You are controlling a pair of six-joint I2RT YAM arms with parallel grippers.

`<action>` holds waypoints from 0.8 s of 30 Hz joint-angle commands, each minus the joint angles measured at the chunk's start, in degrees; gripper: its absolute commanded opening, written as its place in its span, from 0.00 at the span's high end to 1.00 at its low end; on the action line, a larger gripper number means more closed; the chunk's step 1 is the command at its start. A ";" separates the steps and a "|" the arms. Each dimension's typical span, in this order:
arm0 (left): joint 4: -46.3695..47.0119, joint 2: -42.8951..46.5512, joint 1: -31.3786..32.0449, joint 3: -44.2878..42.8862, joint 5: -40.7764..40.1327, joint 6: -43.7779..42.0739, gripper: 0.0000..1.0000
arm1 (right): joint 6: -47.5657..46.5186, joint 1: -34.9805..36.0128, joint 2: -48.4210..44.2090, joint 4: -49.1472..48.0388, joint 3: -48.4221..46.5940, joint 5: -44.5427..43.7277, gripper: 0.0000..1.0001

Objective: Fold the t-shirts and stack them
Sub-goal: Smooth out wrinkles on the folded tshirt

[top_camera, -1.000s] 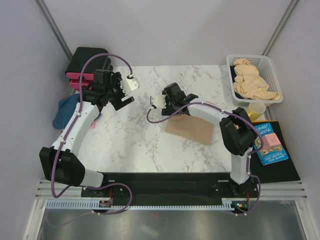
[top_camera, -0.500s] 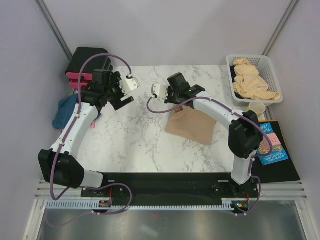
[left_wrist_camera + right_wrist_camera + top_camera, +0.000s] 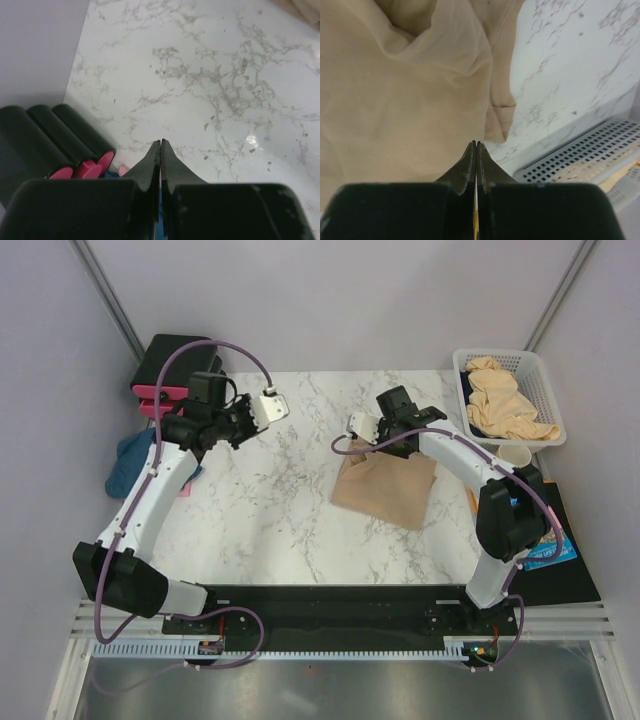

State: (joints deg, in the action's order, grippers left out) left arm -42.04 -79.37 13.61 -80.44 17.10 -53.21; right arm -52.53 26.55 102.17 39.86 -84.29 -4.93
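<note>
A folded tan t-shirt (image 3: 385, 490) lies flat on the marble table, right of centre; in the right wrist view this t-shirt (image 3: 395, 100) fills the left side. My right gripper (image 3: 390, 440) (image 3: 476, 144) hangs over the shirt's far edge, shut, with nothing between its fingers. More tan t-shirts (image 3: 505, 405) are heaped in the white basket (image 3: 545, 375). A dark blue t-shirt (image 3: 130, 462) lies on the table at its left edge. My left gripper (image 3: 258, 420) (image 3: 161, 142) hovers above bare marble at the back left, shut and empty.
Black-and-pink boxes (image 3: 165, 365) (image 3: 50, 150) stand at the back left corner. A yellow cup (image 3: 512, 458) stands in front of the basket (image 3: 580, 155). A blue book (image 3: 545, 530) lies on a black mat at the right.
Both grippers have gone from open to shut. My right arm has swung from the table's middle to the right, uncovering the tan shirt. The left wrist has turned slightly.
</note>
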 commanded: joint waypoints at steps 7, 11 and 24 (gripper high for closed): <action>-2.61 -11.04 13.97 -9.46 13.55 7.32 0.98 | 10.69 -9.58 -1.36 7.51 0.97 12.39 1.00; -2.52 -18.77 16.54 -17.00 17.52 10.58 0.98 | 12.01 -13.35 -1.71 8.22 3.86 18.28 1.00; -2.17 -41.21 20.58 -40.84 31.05 23.94 0.98 | 20.19 -26.28 9.62 7.78 -2.19 36.39 1.00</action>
State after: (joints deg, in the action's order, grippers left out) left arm -44.71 -118.24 32.32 -115.94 41.19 -34.89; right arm -35.46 2.20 109.56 48.01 -82.24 23.11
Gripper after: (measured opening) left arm 0.025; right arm 0.007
